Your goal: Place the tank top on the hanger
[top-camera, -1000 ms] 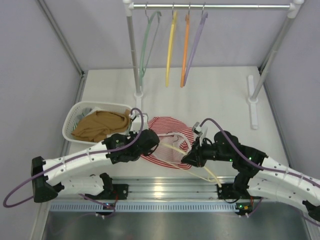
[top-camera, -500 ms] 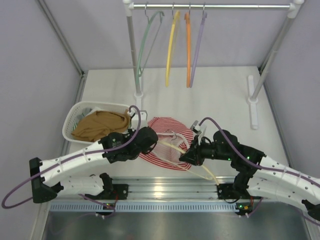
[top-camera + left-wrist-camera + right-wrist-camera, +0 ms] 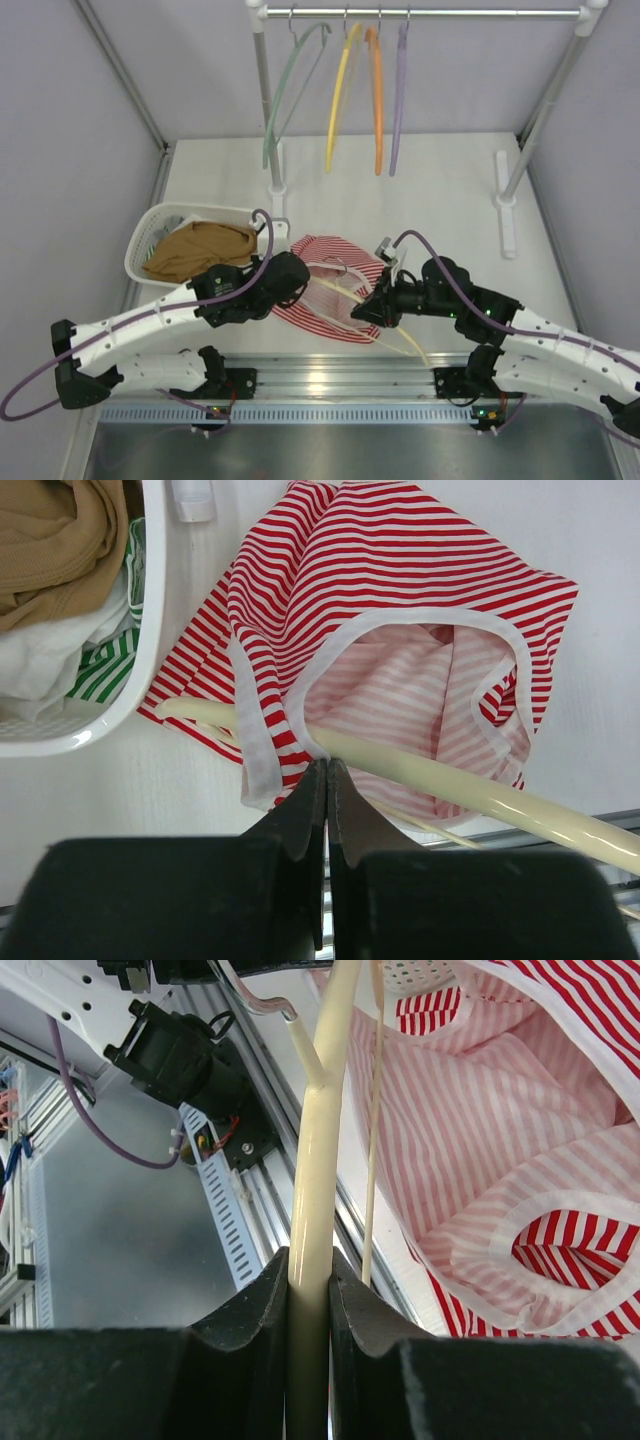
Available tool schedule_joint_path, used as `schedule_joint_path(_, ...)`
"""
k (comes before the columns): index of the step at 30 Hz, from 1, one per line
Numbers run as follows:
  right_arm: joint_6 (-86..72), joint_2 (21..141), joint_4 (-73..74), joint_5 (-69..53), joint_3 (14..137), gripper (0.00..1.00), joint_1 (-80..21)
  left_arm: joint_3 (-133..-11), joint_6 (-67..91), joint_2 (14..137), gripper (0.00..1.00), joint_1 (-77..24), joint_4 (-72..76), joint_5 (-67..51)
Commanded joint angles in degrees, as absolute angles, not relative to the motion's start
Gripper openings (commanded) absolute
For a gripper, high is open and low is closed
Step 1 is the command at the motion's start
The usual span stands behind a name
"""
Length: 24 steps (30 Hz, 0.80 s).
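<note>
The red-and-white striped tank top (image 3: 322, 322) lies on the white table between my two arms. The cream hanger (image 3: 341, 296) runs through it, one arm threaded under a strap (image 3: 262, 730). My left gripper (image 3: 299, 281) is shut, its tips pinching the white trim (image 3: 322, 744) where the tank top (image 3: 400, 580) crosses the hanger (image 3: 450, 785). My right gripper (image 3: 372, 308) is shut on the hanger's other arm (image 3: 315, 1160), beside the tank top (image 3: 500, 1140). The metal hook (image 3: 262, 1005) points away from the table's front rail.
A white basket (image 3: 140, 250) at the left holds a tan garment (image 3: 200, 250). Behind, a rack rail (image 3: 450, 13) carries green (image 3: 290, 80), yellow (image 3: 338, 100), orange (image 3: 377, 100) and lilac (image 3: 397, 100) hangers. An aluminium rail (image 3: 320, 375) borders the near edge.
Both grippers have risen a little with the hanger and the tank top's edge. The hangers on the rack have swung.
</note>
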<state>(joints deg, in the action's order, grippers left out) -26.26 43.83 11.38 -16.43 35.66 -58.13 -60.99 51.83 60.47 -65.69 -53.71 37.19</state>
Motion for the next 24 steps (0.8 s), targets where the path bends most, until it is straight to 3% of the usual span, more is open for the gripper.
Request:
schedule_joint_path(1, -26.5, 44.6, 0.6, -20.2, 36.7, 0.0, -59.2, -64.1, 50.4, 59.5, 0.0, -65.9, -51.4, 37.8)
schedule_joint_path(16, -26.2, 45.4, -7.1, -18.8, 33.6, 0.0, -59.6, -65.9, 46.9, 58.8, 0.06, -65.9, -49.7, 37.4)
schedule_joint_path(24, -26.5, 45.6, -10.6, -19.2, 32.8, 0.0, -59.6, -65.6, 43.0, 56.8, 0.25, -66.0, -47.6, 36.7)
